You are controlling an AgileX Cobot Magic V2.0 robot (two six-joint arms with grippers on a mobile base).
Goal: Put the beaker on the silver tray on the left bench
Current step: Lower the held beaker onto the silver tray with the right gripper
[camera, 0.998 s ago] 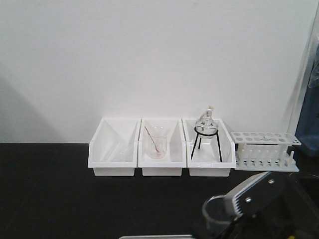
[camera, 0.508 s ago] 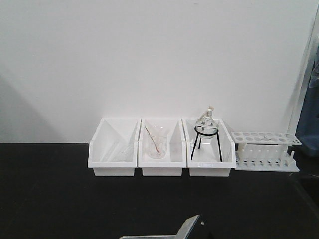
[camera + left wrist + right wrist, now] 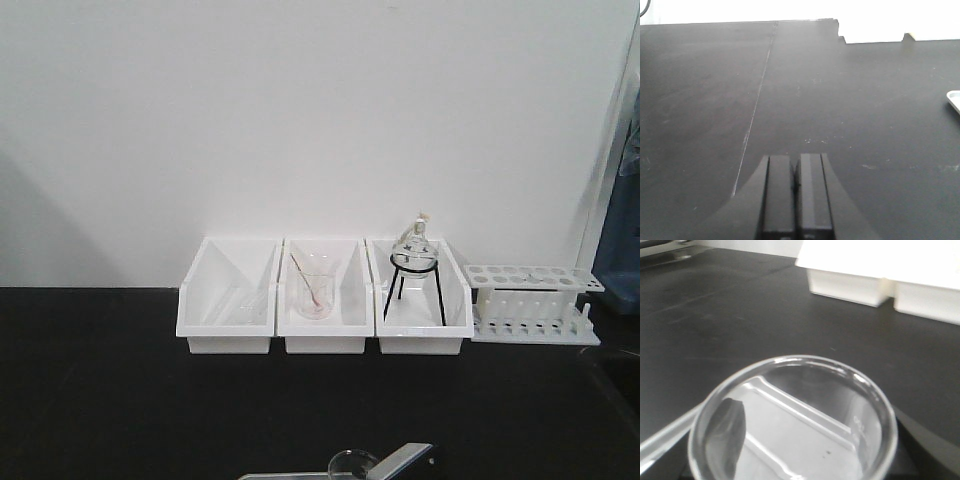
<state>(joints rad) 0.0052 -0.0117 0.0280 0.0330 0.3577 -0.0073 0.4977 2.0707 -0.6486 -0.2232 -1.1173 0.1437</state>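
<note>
The beaker (image 3: 792,420), clear glass with a rolled rim, fills the lower half of the right wrist view. My right gripper (image 3: 795,455) is shut on it; one dark finger (image 3: 732,432) shows through the glass. Beneath it, through the glass, lies the silver tray (image 3: 662,442) with its raised rim. I cannot tell if the beaker touches the tray. In the front view, the beaker's rim (image 3: 352,464), the right gripper (image 3: 400,459) and the tray's edge (image 3: 290,476) sit at the bottom edge. My left gripper (image 3: 795,161) hangs shut and empty over the black bench top (image 3: 840,100), with a tray corner (image 3: 954,99) at its right.
Three white bins (image 3: 228,296) stand in a row against the white wall. The middle one holds a narrower beaker with a rod (image 3: 312,292); the right one holds a flask on a black tripod (image 3: 414,262). A white test-tube rack (image 3: 535,302) stands further right.
The right arm has carried the beaker from the lower right leftward and down. It now shows only at the bottom edge of the front view, over the tray.
</note>
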